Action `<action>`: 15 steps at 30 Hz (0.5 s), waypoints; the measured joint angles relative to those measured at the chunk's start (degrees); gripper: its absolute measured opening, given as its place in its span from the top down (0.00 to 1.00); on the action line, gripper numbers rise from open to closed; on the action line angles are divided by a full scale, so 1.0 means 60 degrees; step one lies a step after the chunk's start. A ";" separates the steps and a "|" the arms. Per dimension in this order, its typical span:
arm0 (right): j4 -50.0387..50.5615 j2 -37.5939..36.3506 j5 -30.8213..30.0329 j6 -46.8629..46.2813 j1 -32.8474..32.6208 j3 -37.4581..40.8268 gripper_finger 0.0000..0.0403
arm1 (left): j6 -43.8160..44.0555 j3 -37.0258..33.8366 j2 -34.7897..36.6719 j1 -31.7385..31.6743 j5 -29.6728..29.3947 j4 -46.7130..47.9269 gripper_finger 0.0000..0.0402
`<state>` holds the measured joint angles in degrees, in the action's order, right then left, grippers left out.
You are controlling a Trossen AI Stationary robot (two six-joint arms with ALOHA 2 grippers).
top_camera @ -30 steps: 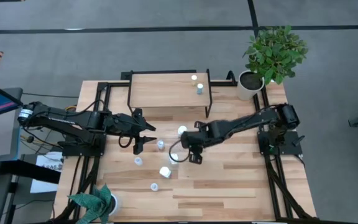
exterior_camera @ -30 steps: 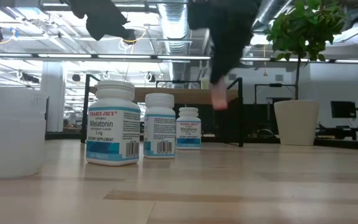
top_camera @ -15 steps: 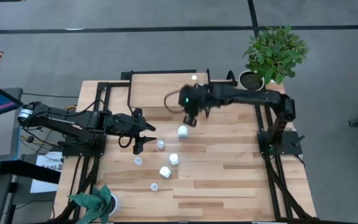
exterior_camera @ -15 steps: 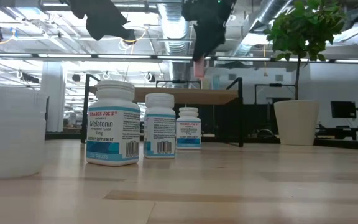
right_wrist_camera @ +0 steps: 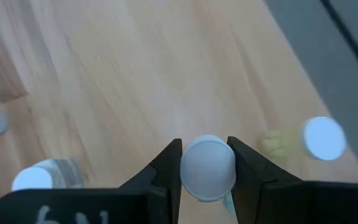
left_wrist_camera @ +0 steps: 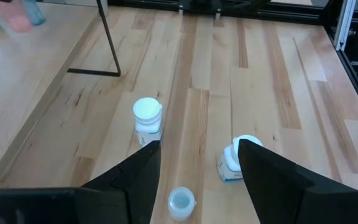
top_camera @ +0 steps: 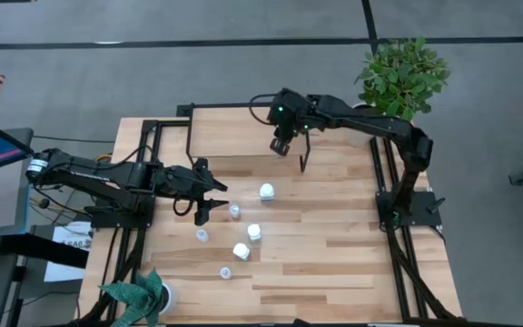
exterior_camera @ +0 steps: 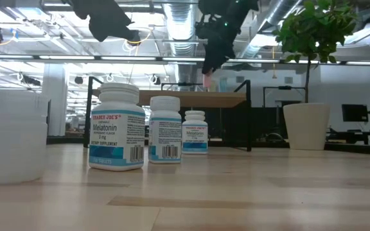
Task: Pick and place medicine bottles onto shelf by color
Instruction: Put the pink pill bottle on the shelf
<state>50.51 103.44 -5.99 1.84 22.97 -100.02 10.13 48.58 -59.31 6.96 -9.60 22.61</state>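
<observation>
While five bottles wait mid-table, I hold the right gripper (top_camera: pixel 281 145) over the shelf (top_camera: pixel 225 132).
It clamps a bottle (right_wrist_camera: pixel 207 168); left gripper (top_camera: pixel 209 198) idles, fingers apart, empty.

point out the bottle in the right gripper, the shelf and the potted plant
bottle (right_wrist_camera: pixel 207 169), right wrist view, its round white cap
shelf (top_camera: pixel 234 136), high view, bare wood top
potted plant (top_camera: pixel 403 76), high view, its leaves

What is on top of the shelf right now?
In the right wrist view, bottles already stand on the shelf: one white-capped, others at the side. The right gripper holds another bottle above the shelf, hiding the board beneath.
</observation>
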 joint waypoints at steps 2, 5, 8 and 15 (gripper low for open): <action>-0.0002 0.0000 0.0354 -0.0017 0.0109 0.0050 0.72 | 0.0002 0.0000 0.0000 0.0000 0.0000 0.0000 0.50; -0.0147 0.0000 0.0378 0.0005 0.0137 0.0061 0.72 | 0.0004 -0.0001 0.0000 0.0000 -0.0001 0.0000 0.50; -0.0445 0.0000 0.0293 0.0189 0.0131 0.0061 0.72 | 0.0007 -0.0004 0.0000 0.0000 0.0000 0.0000 0.50; -0.0338 0.0324 0.0810 0.0988 0.0148 0.0067 0.72 | 0.0011 -0.0004 0.0000 0.0000 0.0003 0.0000 0.50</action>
<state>48.48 105.38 -1.13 7.77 23.86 -99.62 10.20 48.56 -59.31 6.96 -9.59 22.61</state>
